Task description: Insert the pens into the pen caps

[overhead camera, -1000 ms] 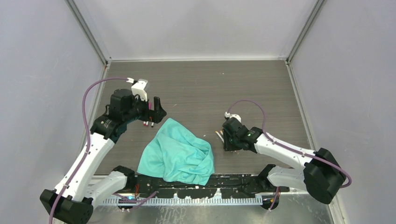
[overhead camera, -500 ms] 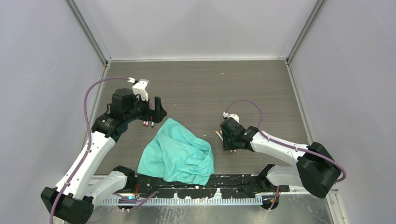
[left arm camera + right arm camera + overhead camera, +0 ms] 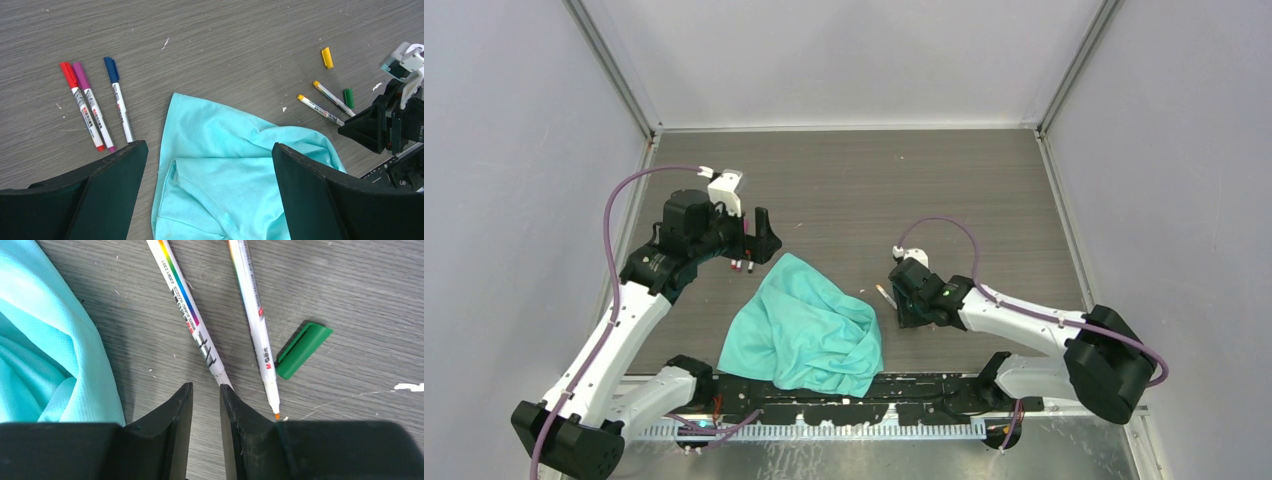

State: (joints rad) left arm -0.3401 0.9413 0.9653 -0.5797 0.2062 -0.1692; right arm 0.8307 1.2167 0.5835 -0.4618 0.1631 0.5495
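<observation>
In the left wrist view three pens lie side by side, wearing a red cap (image 3: 68,75), a purple cap (image 3: 81,76) and a blue cap (image 3: 111,70). Two uncapped pens (image 3: 327,98) lie right of the teal cloth (image 3: 240,165), with a loose yellow cap (image 3: 326,57) and a green cap (image 3: 348,98) near them. My left gripper (image 3: 208,145) hangs wide open behind the cloth. My right gripper (image 3: 206,387) is low at the table, its jaws a narrow gap apart with bare table between. The rainbow-striped pen (image 3: 185,315) ends at its right fingertip. The orange-tipped pen (image 3: 255,320) lies beside the green cap (image 3: 302,350).
The teal cloth (image 3: 809,325) lies crumpled between the arms, its edge (image 3: 40,340) just left of my right gripper (image 3: 912,305). My left gripper (image 3: 759,235) is behind the cloth, near the capped pens (image 3: 742,264). Grey walls enclose the table on three sides.
My right arm has moved only slightly, and its jaws have narrowed a little. The left arm has barely moved.
</observation>
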